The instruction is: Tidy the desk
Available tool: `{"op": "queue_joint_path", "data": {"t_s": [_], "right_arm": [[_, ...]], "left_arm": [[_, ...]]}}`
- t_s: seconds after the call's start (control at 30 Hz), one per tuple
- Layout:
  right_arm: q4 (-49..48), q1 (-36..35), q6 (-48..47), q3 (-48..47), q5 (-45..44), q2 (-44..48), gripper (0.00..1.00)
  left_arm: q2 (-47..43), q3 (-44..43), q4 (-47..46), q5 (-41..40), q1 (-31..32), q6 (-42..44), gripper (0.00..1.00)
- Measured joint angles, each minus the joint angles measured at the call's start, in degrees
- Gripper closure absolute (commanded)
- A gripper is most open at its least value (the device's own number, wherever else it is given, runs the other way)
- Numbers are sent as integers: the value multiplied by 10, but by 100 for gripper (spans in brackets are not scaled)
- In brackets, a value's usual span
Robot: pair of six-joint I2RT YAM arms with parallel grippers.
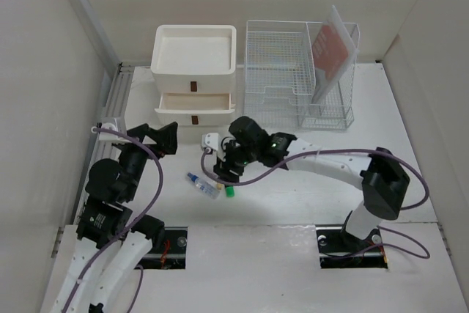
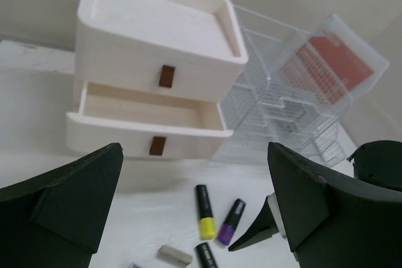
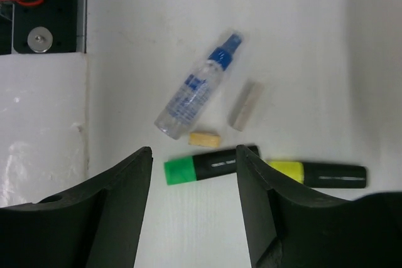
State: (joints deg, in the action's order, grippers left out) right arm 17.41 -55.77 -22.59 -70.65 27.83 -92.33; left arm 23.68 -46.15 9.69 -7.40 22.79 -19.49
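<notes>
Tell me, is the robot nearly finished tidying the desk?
Not nearly. Done: the lower drawer stands open and looks empty. In hand: nothing yet; the right gripper hovers open above the green highlighter. Left: the spray bottle, yellow highlighter, purple highlighter, grey eraser and small tan block lie loose on the desk.

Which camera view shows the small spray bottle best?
The right wrist view: the spray bottle lies whole and sharp there, with its blue nozzle and label visible. The top external view shows it small and distant. The left wrist view does not clearly show it.
</notes>
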Motion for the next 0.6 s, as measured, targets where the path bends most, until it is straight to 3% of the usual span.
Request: {"op": "queue_joint_path", "data": {"t_s": [0.13,0.33,0.6], "right_arm": [[-8,-47,56,-2,-51,-63,42],[-3,-81,140,-43,-89,-135,42],[2,-95,247,-127,-121,-195,42]], "left_arm": [[-65,52,35,-30,0,21,0],[-128,60,43,-62,0,34,0],[-146,60,43,-78,0,36,0]]}}
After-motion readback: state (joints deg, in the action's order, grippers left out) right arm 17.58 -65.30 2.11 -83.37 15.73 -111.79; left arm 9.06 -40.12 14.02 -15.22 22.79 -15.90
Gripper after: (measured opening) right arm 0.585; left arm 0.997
